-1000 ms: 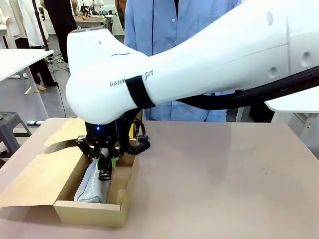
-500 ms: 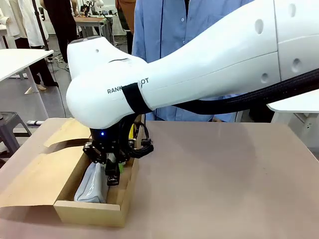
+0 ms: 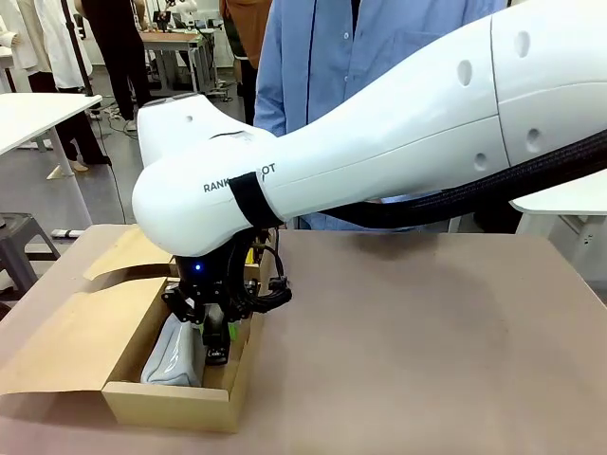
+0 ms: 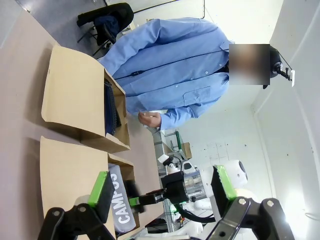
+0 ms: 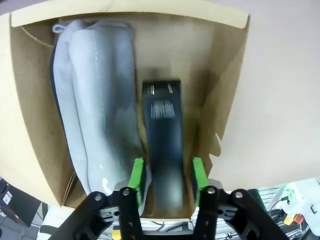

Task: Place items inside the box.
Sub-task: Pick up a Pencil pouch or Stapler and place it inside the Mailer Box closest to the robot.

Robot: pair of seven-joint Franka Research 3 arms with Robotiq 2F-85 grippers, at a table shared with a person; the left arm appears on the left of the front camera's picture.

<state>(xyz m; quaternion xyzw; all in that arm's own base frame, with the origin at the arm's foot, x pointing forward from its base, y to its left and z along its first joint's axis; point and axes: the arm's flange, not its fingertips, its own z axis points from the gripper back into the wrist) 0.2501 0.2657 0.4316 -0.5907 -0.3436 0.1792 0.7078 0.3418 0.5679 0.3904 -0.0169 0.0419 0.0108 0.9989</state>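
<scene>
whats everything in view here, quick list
table: one, brown
near box: one, tan cardboard, flaps open, near-left part of the table
far box: one, tan cardboard, open, just beyond the near box
grey pouch: one, grey, printed CAMPUS, lying in the near box
navy fabric item: one, in the far box, likely a pouch
black stapler: one, in the near box beside the grey pouch
person: one, blue shirt, at the far side
right gripper: black, green pads, down in the near box, shut on the black stapler
left gripper: black, green pads, open, holding nothing
</scene>
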